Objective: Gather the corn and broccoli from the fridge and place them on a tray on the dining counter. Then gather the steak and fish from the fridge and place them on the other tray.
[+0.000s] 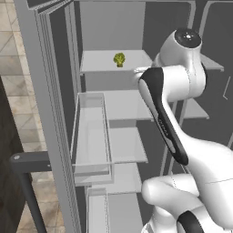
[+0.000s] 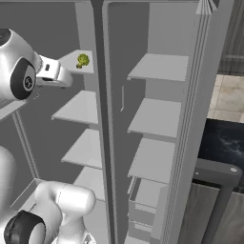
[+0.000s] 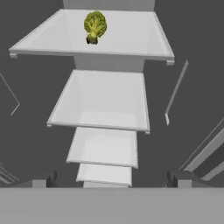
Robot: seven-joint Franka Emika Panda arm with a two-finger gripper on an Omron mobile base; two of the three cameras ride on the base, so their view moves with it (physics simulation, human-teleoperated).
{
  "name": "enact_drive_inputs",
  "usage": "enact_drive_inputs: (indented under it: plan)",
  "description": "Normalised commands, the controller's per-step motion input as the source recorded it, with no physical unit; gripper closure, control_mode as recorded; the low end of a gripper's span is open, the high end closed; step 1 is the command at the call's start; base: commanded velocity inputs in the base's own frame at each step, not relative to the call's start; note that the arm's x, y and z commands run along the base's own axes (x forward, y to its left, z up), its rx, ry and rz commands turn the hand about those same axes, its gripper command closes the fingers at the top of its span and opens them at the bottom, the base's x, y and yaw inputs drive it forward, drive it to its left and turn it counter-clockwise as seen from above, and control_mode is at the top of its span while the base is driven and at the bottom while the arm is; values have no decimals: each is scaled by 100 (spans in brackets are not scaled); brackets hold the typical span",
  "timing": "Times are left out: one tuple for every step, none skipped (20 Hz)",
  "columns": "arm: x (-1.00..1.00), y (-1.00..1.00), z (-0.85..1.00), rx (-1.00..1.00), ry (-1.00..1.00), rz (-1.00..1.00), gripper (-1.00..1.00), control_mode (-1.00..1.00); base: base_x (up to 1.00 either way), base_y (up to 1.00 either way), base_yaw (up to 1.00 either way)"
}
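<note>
We see the broccoli (image 3: 95, 25) alone on the fridge (image 1: 54, 113) top shelf | well ahead of our end effector (image 3: 113, 178) | fingertips spread wide, gripping nothing

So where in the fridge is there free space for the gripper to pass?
The top shelf is bare on both sides of the broccoli in the hand view. The shelves below it carry nothing. Nowhere looks crowded. The open gripper is apart from the broccoli.
</note>
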Motion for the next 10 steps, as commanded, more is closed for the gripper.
enact_drive_inputs:
  plan:
    - [52,0,23,0,0,0,-100,-100,0,0,0]
    - [51,0,21,0,0,0,-100,-100,0,0,0]
    - [48,0,26,0,0,0,-100,-100,0,0,0]
    - [40,0,30,0,0,0,-100,-100,0,0,0]
    - [45,0,28,0,0,0,-100,-100,0,0,0]
    - [46,0,20,0,-1,0,-100,-100,0,0,0]
    - [54,1,4,-3,-6,0,-100,-100,0,0,0]
    - [53,3,1,-3,-8,0,-100,-100,0,0,0]
    - [56,6,0,-5,-11,0,-100,-100,0,0,0]
    - [53,10,0,-5,-12,-1,-100,-100,0,0,0]
